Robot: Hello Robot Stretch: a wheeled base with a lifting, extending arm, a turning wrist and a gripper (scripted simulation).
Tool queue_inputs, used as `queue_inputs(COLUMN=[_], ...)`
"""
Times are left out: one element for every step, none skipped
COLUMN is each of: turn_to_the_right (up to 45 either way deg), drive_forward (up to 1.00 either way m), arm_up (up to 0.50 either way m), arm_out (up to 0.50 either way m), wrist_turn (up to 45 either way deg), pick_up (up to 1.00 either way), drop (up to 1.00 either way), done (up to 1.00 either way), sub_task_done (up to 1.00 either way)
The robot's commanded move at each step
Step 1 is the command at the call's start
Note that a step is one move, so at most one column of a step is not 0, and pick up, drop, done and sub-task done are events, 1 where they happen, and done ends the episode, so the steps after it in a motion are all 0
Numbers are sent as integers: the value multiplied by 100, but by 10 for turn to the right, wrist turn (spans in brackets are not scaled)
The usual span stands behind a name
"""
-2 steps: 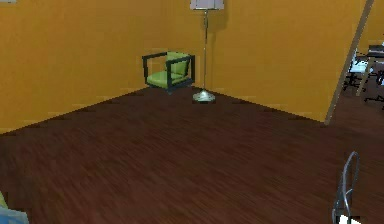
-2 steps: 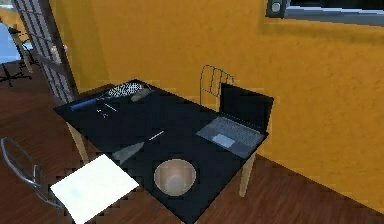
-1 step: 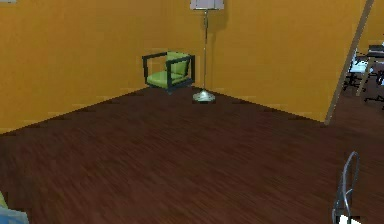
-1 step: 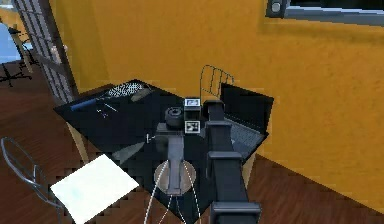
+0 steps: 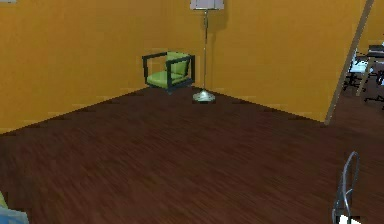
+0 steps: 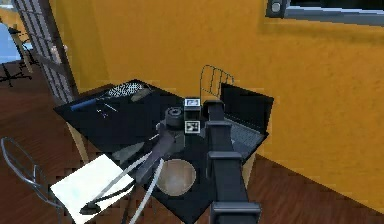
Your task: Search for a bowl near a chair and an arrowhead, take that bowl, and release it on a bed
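A brown round bowl (image 6: 176,178) lies on the black table (image 6: 110,125), near its front edge and just left of the dark arm bar (image 6: 226,170). My gripper (image 6: 166,135) shows as a dark body left of the two white marker squares (image 6: 190,115), above the bowl in the picture. With the tabletop and the things on it behind the gripper, I cannot tell whether it holds anything. A wire-backed chair (image 6: 215,78) stands behind the table by the orange wall. Small dark things (image 6: 105,106) lie on the table's far left part.
A dark laptop (image 6: 243,110), a white sheet (image 6: 88,182) and a mesh-like item (image 6: 124,91) also lie on the table. Another wire chair (image 6: 20,165) stands at its front left. In the forward view, a green armchair (image 5: 167,70) and a floor lamp (image 5: 205,50) stand in the corner across open dark wood floor, with a doorway (image 5: 365,65) at the right.
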Motion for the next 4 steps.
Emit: queue_inputs(turn_to_the_right=[0,0,0,0], drive_forward=[0,0,0,0], arm_up=[0,0,0,-30], arm_out=[0,0,0,0], wrist_turn=[450,450,240,0], pick_up=[0,0,0,0], drop=[0,0,0,0], done=[0,0,0,0], sub_task_done=[0,0,0,0])
